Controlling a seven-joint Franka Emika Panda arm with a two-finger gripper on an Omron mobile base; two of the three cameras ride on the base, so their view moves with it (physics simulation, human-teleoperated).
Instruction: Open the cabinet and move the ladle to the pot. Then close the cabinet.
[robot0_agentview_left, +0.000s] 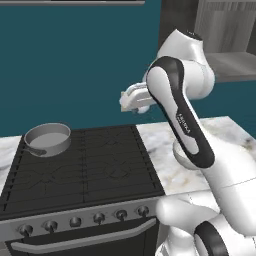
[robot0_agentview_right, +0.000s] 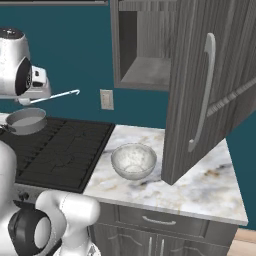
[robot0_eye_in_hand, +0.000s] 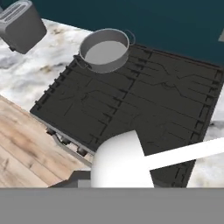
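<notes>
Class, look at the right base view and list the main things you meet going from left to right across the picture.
Pot → ladle held above the stove → wall socket → bowl → open cabinet door.

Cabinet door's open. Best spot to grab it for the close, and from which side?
Take the silver bar handle around mid-length, where it stands off the door. The bar runs vertically, so keep the fingers level, one on each side of it, coming in at the door's outer face. The bowl sits on the counter by the door's lower edge, so a mid-height grip probably keeps clear of it.
</notes>
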